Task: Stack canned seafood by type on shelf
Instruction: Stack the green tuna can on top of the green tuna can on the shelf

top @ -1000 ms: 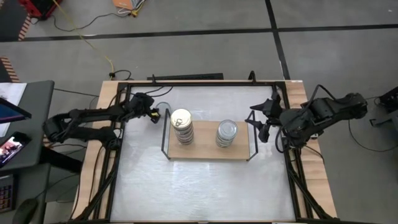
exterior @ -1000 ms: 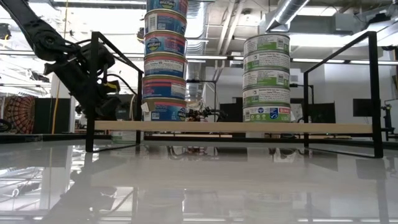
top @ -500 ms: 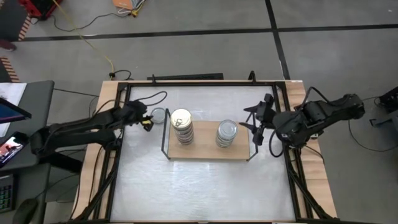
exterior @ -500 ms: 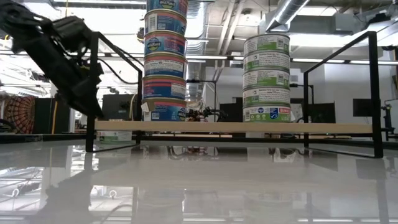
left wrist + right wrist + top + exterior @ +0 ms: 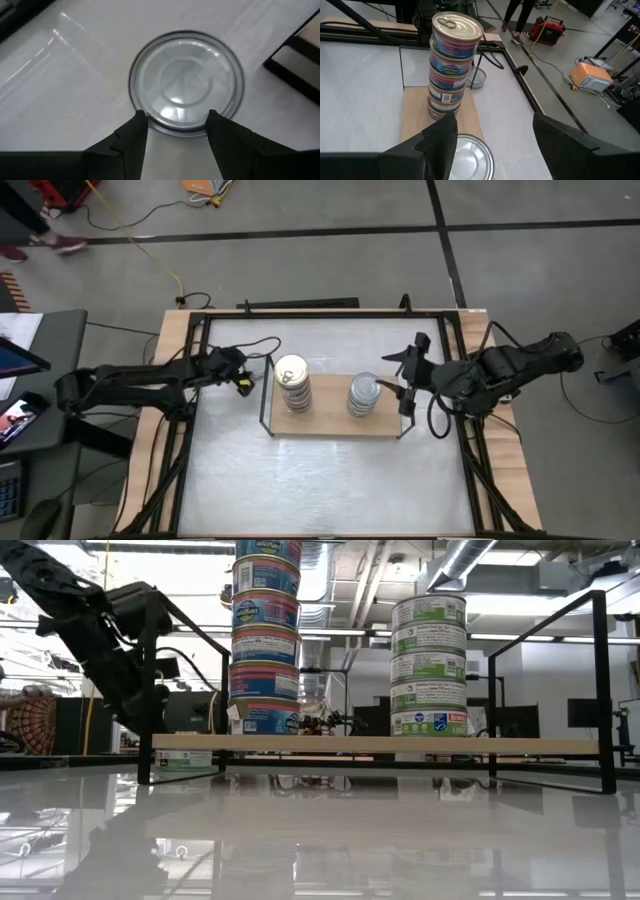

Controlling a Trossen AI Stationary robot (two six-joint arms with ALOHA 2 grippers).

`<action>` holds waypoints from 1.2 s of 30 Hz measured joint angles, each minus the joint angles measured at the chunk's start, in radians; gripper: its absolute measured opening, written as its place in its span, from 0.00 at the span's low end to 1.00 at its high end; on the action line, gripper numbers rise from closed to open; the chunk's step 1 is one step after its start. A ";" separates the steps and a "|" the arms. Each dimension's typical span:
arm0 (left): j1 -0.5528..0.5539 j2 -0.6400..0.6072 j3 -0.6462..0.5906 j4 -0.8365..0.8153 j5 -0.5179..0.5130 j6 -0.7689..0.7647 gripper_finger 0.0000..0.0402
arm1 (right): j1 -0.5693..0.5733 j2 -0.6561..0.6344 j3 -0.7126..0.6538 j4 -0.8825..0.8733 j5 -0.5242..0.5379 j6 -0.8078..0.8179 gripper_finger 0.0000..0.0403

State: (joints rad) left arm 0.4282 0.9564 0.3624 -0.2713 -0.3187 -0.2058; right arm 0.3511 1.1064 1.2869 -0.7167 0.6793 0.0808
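Observation:
A loose silver-lidded tin (image 5: 186, 82) lies flat on the white table, left of the shelf (image 5: 335, 418), a wooden board with black wire ends. My left gripper (image 5: 177, 120) (image 5: 243, 376) hangs over the tin's near rim, open by less than the tin's width. On the shelf stand a gold-lid stack of several tins (image 5: 292, 380) (image 5: 454, 65) and a silver-lid stack (image 5: 364, 393) (image 5: 428, 665). My right gripper (image 5: 495, 125) (image 5: 404, 382) is part open just right of the silver stack, whose top lid (image 5: 470, 157) shows between its fingers. My left gripper points down at the loose tin, its fingertips (image 5: 140, 120) over the rim nearest the arm (image 5: 172, 131). I cannot tell whether they touch it. The tin lies flat on the table.
The shelf's black wire frame (image 5: 266, 395) rises between my left gripper and the gold stack, and another frame (image 5: 408, 408) stands beside my right gripper. Black rails (image 5: 300, 313) border the white table. A person walks in the room beyond (image 5: 520, 20).
My left gripper drew back toward the table's left edge, baring the loose tin, then came back right over it. My right gripper crept left toward the silver stack. Both stacks stayed where they were, but the loose tin shifted a little left and toward the front.

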 joint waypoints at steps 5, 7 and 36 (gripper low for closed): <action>-0.034 0.042 0.005 -0.015 0.090 -0.028 0.48 | 0.000 0.000 0.000 -0.003 -0.001 -0.004 0.71; -0.063 0.034 0.006 -0.038 0.133 -0.050 0.48 | 0.000 0.001 0.000 -0.007 -0.001 -0.006 0.71; -0.808 -0.136 0.131 -0.310 -0.327 -0.356 0.40 | 0.002 0.000 0.000 -0.029 -0.002 0.019 0.71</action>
State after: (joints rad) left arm -0.3796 0.8207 0.4933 -0.5811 -0.6459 -0.5615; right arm 0.3534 1.1069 1.2869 -0.7458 0.6771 0.0995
